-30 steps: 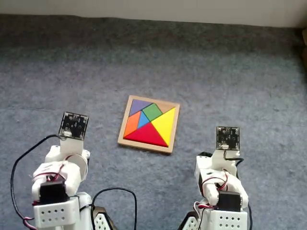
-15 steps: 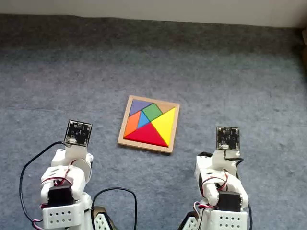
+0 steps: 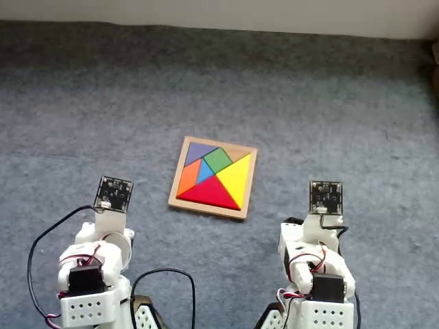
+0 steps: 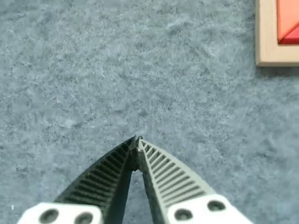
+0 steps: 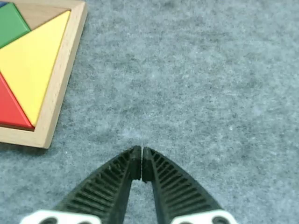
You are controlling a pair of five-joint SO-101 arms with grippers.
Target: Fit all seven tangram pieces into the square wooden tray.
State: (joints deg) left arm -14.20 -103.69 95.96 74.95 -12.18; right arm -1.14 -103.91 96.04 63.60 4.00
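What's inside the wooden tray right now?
Purple, green, orange, blue, red and yellow pieces lie flat in the tray. A tan corner triangle: piece or bare floor, cannot tell. Floor elsewhere is covered.

surface: grey-blue carpet point(image 3: 329, 103) | far edge: pale wall strip point(image 3: 219, 14) | light: even, soft

High view looks down on all; low wrist views each catch the tray point(image 3: 206, 208).

Tangram pieces point(image 3: 218, 190) in tray point(image 3: 206, 210) on carpet point(image 3: 309, 103); left hand point(image 4: 137, 140) and right hand point(image 5: 141, 149) nearer, either side.
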